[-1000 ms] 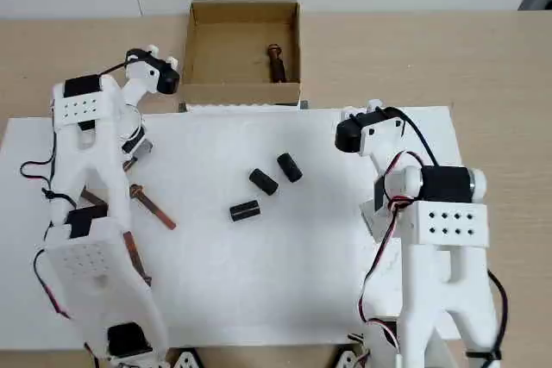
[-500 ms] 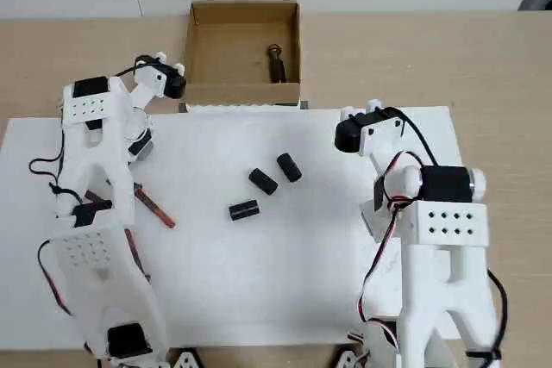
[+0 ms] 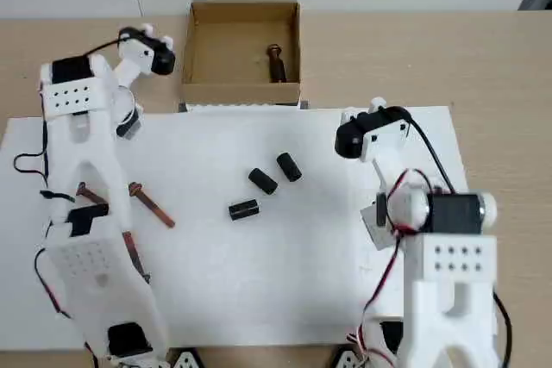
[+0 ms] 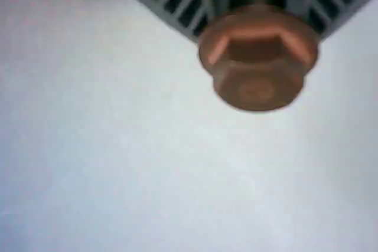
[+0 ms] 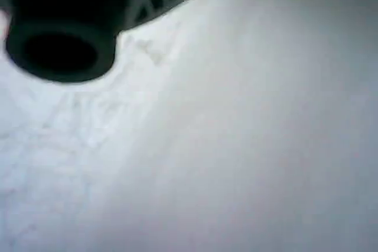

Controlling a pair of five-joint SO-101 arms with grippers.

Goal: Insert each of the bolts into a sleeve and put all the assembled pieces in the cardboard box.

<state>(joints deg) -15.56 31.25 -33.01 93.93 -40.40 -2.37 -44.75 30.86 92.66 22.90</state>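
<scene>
1. Shift on the left: within the last sec. the left arm has been swung toward the far-left corner of the tabletop (image 3: 483,49). Its wrist is now set just beside the left wall of the cardboard box (image 3: 197,90), nearer the far edge than before.
2. The left end effector (image 3: 128,123) is closed on a bolt (image 4: 258,57). The hex head is seen hanging below the jaws over the white sheet (image 3: 285,273).
3. On the right, the arm's upper body has been drawn back toward the near edge, while the wrist has been kept approx. where it was, by the sheet's right side. The right end effector (image 3: 377,217) is clamped on a black sleeve (image 5: 59,45), with its open bore turned to the wrist cam.
4. Nothing else has been moved:
   - Three loose sleeves (image 3: 263,181) are left mid-sheet.
   - At least two loose bolts (image 3: 152,205) lie near the left edge.
   - One assembled piece (image 3: 276,62) lies in the box, at the far edge.
5. Meaning for the task: bolt and sleeve are both held but well apart, so insertion is judged not yet begun. The left arm's swing has widened the gap, so the two parts must next be brought together and lined up. The job is probably early, w/ one piece boxed.
</scene>
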